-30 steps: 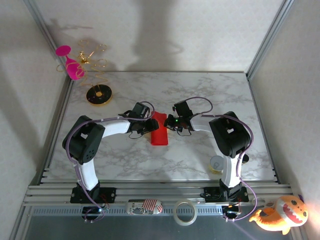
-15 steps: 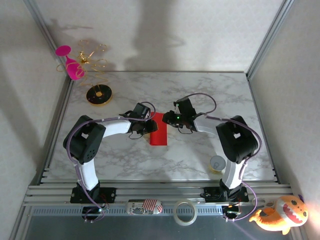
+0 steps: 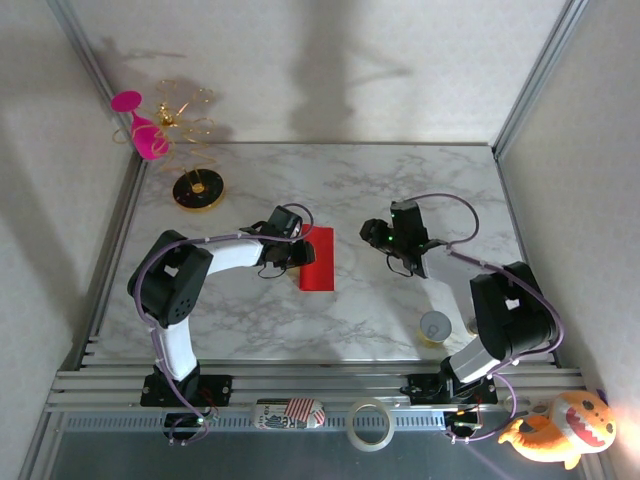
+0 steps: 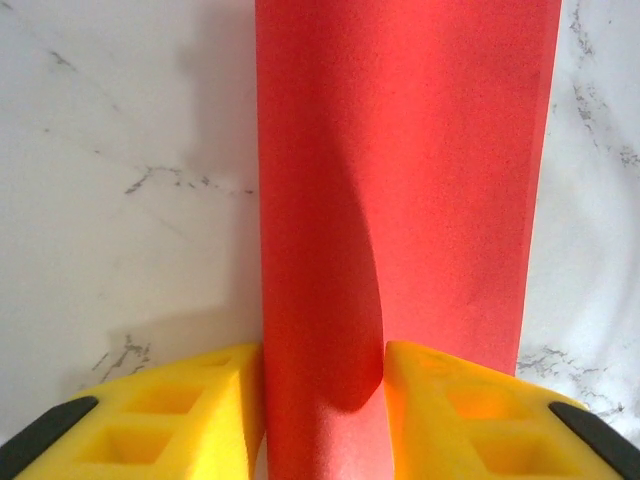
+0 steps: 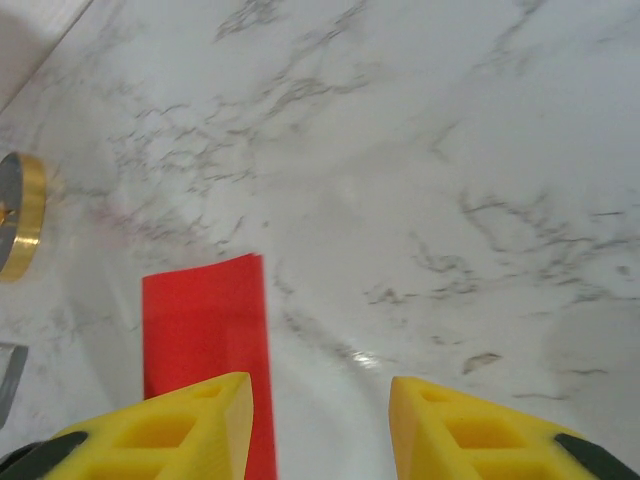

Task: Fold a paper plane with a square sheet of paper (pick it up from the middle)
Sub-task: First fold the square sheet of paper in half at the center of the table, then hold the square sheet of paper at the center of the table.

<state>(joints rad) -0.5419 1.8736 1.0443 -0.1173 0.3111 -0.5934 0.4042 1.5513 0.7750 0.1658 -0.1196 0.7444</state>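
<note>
One plain red paper sheet (image 4: 400, 200) on counter (image 5: 450, 150); left gripper (image 4: 322, 365) pinches its fold; right gripper (image 5: 318, 388) parted, empty.

The table (image 3: 400, 180) is a white marble-look top with grey veining, and it takes up the middle of the top view. Just left of centre lies the red paper (image 3: 322, 268), folded into a narrow rectangle. In the left wrist view one strip of it bulges up off the marble. In the upper left there's a round dark disc (image 3: 197, 190) with a gold rim sitting flat. In the lower right, near the front edge, is a small round cup-ish thing (image 3: 434, 327); can't tell what it is, tbh.
</note>
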